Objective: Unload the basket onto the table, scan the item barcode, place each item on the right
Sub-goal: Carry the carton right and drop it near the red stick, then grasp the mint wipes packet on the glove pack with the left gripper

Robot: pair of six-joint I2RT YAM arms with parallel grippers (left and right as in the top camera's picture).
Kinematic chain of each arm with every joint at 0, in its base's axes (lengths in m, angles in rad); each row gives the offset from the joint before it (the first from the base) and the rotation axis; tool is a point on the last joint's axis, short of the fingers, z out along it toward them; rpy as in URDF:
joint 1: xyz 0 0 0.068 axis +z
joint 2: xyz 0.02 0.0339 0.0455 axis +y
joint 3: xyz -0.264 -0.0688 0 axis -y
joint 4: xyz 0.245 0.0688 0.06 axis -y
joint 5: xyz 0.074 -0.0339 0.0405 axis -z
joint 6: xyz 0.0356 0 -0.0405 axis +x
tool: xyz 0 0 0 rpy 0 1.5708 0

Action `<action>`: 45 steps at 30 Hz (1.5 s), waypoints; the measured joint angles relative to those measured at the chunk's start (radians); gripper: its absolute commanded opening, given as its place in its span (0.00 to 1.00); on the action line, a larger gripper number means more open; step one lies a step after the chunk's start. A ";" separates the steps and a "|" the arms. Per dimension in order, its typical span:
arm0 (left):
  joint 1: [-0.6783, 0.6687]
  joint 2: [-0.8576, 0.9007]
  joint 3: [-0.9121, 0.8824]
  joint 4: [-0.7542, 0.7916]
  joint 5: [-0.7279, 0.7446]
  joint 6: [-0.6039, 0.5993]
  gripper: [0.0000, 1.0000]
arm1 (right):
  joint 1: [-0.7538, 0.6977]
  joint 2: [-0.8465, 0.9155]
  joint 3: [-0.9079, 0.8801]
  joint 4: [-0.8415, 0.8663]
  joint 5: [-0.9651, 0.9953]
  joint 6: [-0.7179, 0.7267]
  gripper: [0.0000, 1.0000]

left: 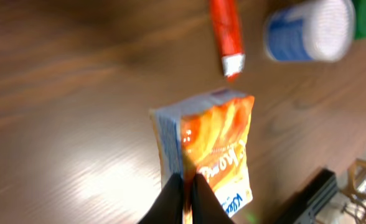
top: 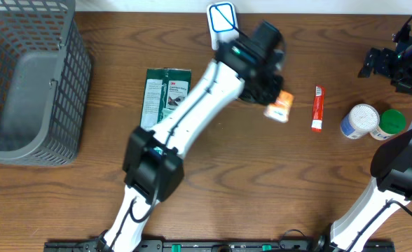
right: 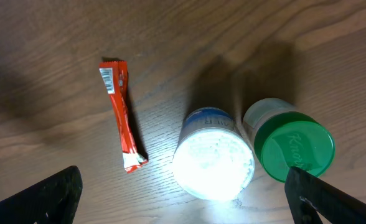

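Note:
My left gripper (top: pixel 268 89) is shut on an orange snack packet (top: pixel 281 106), pinching one edge of it. In the left wrist view the packet (left: pixel 223 143) hangs over the wooden table, its orange printed face and pale side showing, with the black fingers of the gripper (left: pixel 184 182) closed on its lower edge. No barcode shows on the packet. A white device with a blue outline (top: pixel 222 21) stands at the back edge, behind the left arm. My right gripper (top: pixel 392 61) is at the far right and stands wide open (right: pixel 183 190), holding nothing.
A red sachet (top: pixel 317 108) lies right of the packet. Beside it stand a white-lidded tub (top: pixel 360 120) and a green-lidded jar (top: pixel 392 122), both under the right gripper. A green flat pack (top: pixel 165 94) lies left of centre. A grey mesh basket (top: pixel 80 70) fills the left.

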 measured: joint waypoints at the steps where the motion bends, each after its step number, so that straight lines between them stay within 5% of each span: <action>1: -0.022 0.002 -0.027 0.042 0.011 -0.011 0.07 | 0.000 0.000 0.000 0.000 0.000 0.000 0.99; 10: -0.206 0.005 -0.253 0.461 -0.068 -0.088 0.13 | 0.000 0.000 0.000 0.000 0.000 0.000 0.99; 13: -0.262 0.006 -0.309 0.555 -0.106 -0.103 0.24 | 0.000 0.000 0.000 0.000 0.000 0.000 0.99; 16: -0.313 0.006 -0.332 0.603 -0.144 -0.111 0.55 | 0.000 0.000 0.000 0.000 0.000 0.000 0.99; 23: -0.326 0.006 -0.332 0.595 -0.238 -0.084 0.73 | 0.000 0.000 0.000 0.000 0.000 0.000 0.99; 31: -0.191 -0.143 -0.339 0.335 -0.357 -0.058 0.74 | 0.000 0.000 0.000 0.000 0.000 0.000 0.99; 38: 0.045 -0.407 -0.329 -0.071 -0.492 -0.050 0.74 | 0.000 0.000 0.000 0.000 0.000 0.000 0.99; 45: 0.294 -0.388 -0.341 -0.325 -0.531 0.010 0.75 | 0.000 0.000 0.000 0.000 0.000 0.000 0.99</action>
